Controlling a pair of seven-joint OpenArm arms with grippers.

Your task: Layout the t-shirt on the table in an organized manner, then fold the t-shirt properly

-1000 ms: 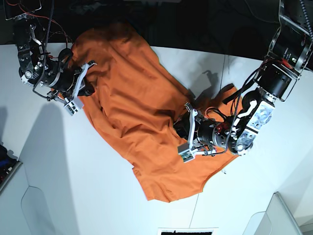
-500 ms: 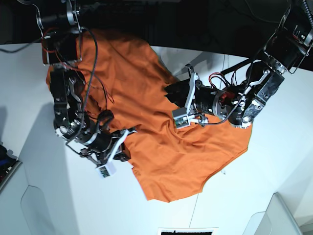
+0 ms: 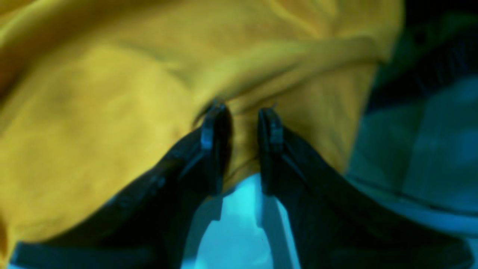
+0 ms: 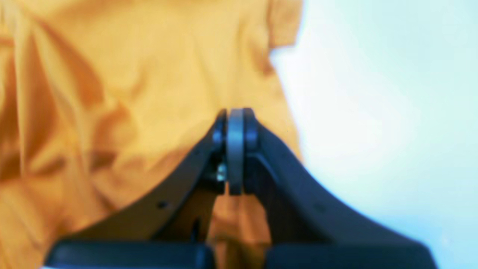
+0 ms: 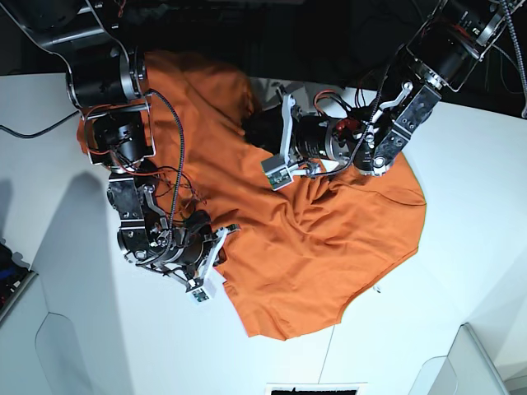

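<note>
T-shirt [image 5: 313, 247] far edge visible between both arms. Left gripper [image 3: 241, 119] pinches a fold; right gripper [image 4: 235, 123] clenched, empty — bare table [image 5: 461, 271] alongside.

Orange t-shirt [image 5: 313, 247] crumpled on table [image 5: 66, 329]

Bare table [image 5: 461, 271] free near side + both flanks; rumpled t-shirt [image 5: 313, 247] & both arms crowd middle.

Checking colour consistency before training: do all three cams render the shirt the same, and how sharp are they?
No: base view is sharp with a true orange t-shirt; left wrist view is blurred, with a yellow shirt and cyan table; right wrist view is soft, washed out, with a pale table.
</note>
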